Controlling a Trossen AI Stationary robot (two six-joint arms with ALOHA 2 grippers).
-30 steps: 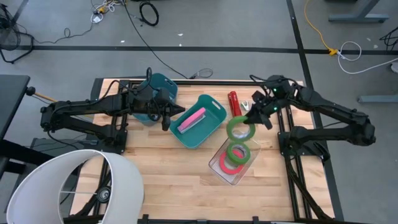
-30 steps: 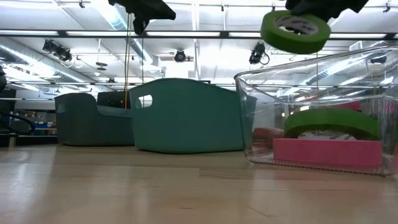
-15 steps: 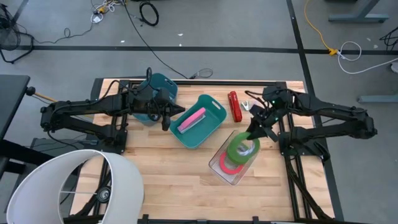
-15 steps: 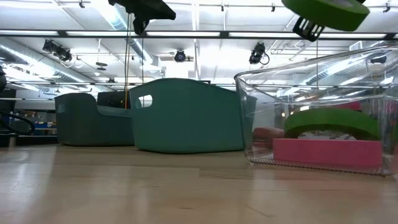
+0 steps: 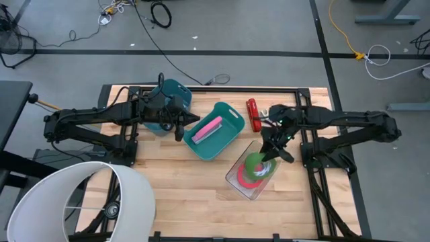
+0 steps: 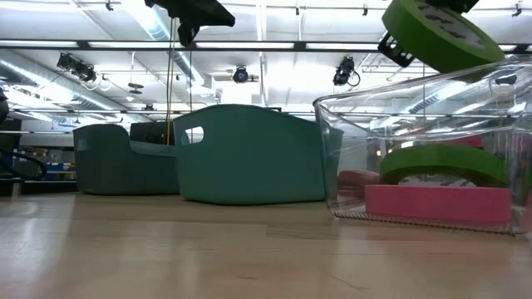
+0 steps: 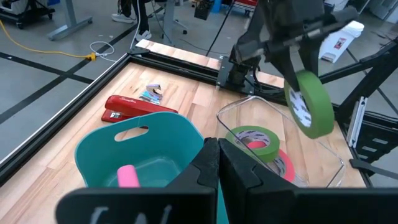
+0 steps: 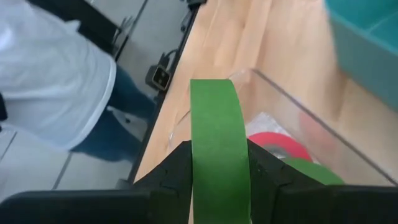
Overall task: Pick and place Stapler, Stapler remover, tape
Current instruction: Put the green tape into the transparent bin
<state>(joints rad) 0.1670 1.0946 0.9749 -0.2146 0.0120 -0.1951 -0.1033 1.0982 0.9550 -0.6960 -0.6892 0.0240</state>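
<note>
My right gripper [image 5: 272, 149] is shut on a green tape roll [image 8: 217, 162], which hangs above the clear container [image 5: 236, 183]. Inside the container a second green roll [image 7: 255, 138] lies flat on a red roll [image 7: 285, 167]. The red stapler [image 5: 252, 114] and the small stapler remover [image 7: 151, 93] lie on the table beyond the container. My left gripper [image 7: 214, 149] is shut and holds nothing. It hovers over the left rim of the teal bin [image 5: 228, 117]. My right gripper pinches the green roll's band [image 8: 214, 134] between its two fingers, one on each flat face of the ring. The fingers slant down from above. The roll [image 6: 440, 35] stands on edge, tilted, lifted clear above the container's rim.
The teal bin holds a pink object [image 5: 208, 128]. A darker teal bin [image 5: 168, 97] stands at the far left. A large white round shade [image 5: 80, 202] covers the near left corner. A person [image 8: 56, 87] stands beyond the table's edge.
My right gripper has swung toward the table's near edge and sunk a little, carrying the green roll from near the stapler to above the clear container. Its wrist has rolled, so the roll has tipped from nearly flat onto its edge.
</note>
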